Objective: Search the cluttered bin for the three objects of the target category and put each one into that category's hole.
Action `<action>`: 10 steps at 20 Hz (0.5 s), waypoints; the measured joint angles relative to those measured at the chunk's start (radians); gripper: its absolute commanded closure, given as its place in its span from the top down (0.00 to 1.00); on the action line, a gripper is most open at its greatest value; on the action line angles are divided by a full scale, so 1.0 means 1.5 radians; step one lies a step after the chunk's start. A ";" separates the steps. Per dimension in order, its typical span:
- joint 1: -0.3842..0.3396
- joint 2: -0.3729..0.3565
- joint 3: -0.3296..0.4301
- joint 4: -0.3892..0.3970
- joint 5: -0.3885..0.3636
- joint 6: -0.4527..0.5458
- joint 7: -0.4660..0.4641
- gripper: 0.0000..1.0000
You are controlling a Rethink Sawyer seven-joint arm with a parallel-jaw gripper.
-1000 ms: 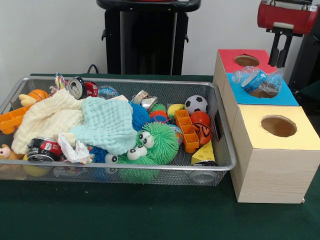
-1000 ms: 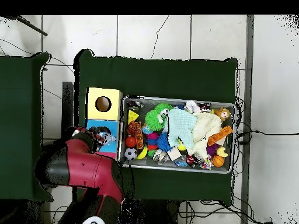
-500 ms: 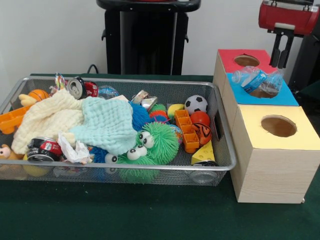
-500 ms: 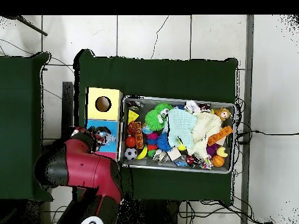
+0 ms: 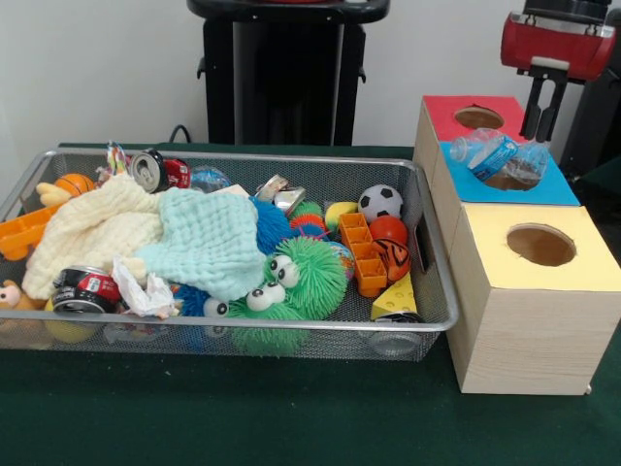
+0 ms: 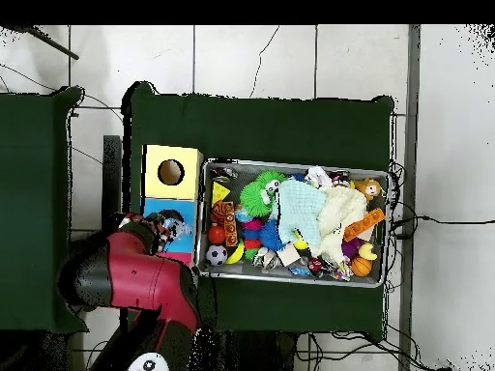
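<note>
We saw a metal mesh bin (image 5: 432, 291), soft waffle-weave cloths (image 5: 209, 238), a clear crinkled plastic bottle (image 5: 500, 155), matt wood-grain boxes (image 5: 529, 340) and a dull green cloth-covered worktop (image 5: 243, 413).

Sawyer arm, end section: glossy red shell (image 5: 557, 44), rounded lower edge, with a thin pale strip along its upper edge. A black block sits on top of the shell. Small light grey plate on the shell's underside, directly above the tool.

Tool (image 5: 541, 110): black, two slim straight fingers (image 5: 533, 109) hanging side by side from a black mount under the grey plate.

Overhead view: the arm (image 6: 131, 275) reads as a bulky red rounded casing with black sections at the joints. A white round patch with dark markings (image 6: 146, 364) sits on the black base end.
</note>
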 measured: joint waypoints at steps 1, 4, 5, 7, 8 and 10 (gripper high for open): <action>0.000 0.001 0.000 0.000 0.000 0.000 0.000 0.00; 0.000 0.005 0.000 0.000 0.000 0.000 0.000 0.00; 0.000 0.006 0.000 0.000 0.000 0.000 0.000 0.00; 0.000 0.008 0.000 0.000 0.000 -0.001 0.000 0.00; 0.000 0.008 0.000 0.000 0.000 -0.001 0.000 0.00; 0.000 0.008 0.000 0.000 0.000 -0.001 0.000 0.00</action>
